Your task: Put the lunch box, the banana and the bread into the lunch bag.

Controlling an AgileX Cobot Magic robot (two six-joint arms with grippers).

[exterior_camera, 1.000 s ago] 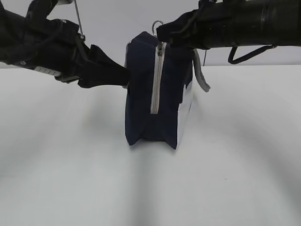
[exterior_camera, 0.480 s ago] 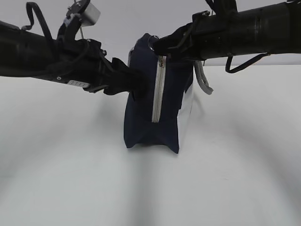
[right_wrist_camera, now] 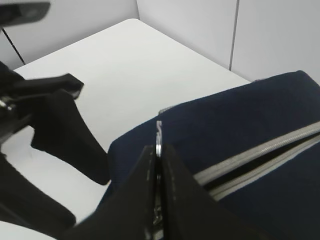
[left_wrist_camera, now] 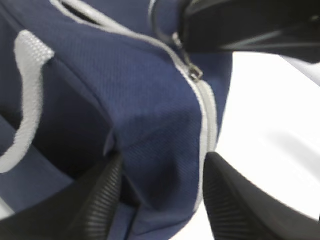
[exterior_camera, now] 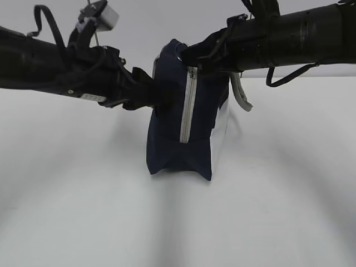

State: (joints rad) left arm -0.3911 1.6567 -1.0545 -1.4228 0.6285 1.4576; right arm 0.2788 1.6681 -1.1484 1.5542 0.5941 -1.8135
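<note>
The navy lunch bag [exterior_camera: 167,139] stands upright at the table's middle, its grey zipper [exterior_camera: 187,105] running down the near end. My right gripper [exterior_camera: 189,53] is shut on the zipper's ring pull [right_wrist_camera: 158,137] at the bag's top. My left gripper [exterior_camera: 161,97] is open around the bag's upper left end, its ribbed fingers [left_wrist_camera: 100,195] either side of a fold of navy fabric [left_wrist_camera: 150,100]. The zipper is closed down the end and parted along the top [right_wrist_camera: 260,152]. The lunch box, banana and bread are out of view.
A grey webbing handle [exterior_camera: 240,92] hangs over the bag's right side, another shows in the left wrist view [left_wrist_camera: 27,100]. The white table [exterior_camera: 278,211] surrounds the bag. Both black arms cross above it at the bag's height.
The left arm has swung in from the left and its open fingers are now either side of the bag's upper end. The bag's top has shifted slightly. The right gripper stays on the ring pull.
</note>
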